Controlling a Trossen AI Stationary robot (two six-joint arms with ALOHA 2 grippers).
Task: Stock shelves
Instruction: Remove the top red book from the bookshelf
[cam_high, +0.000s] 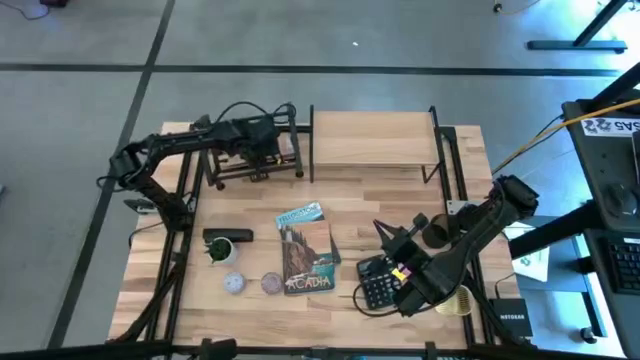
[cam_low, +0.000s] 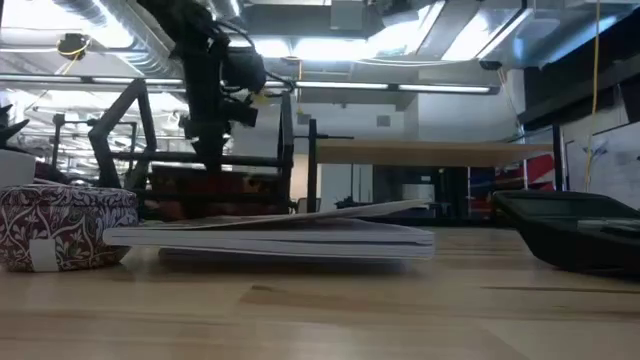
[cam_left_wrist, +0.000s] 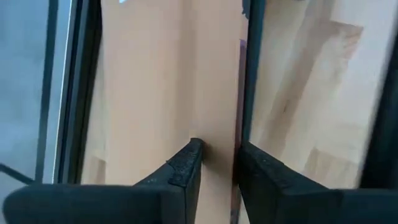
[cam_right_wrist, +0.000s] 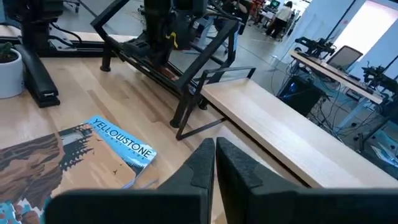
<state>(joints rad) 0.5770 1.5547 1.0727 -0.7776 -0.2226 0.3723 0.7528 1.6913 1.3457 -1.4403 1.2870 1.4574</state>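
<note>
Wooden tabletop (cam_high: 350, 195) with two shelves, two books, left pincer (cam_high: 268, 150) narrowly gripping something thin, right pincer (cam_high: 385, 235) shut.

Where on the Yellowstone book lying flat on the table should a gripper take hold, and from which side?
Probably at a free edge of the Yellowstone book, coming in low from the side. It lies flat, partly under another book, so its broad cover offers nothing to pinch from above.

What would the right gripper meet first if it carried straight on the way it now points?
Probably the light-wood shelf: the right gripper, fingers shut, aims at its board, past the Yellowstone book. Depth is uncertain.
</note>
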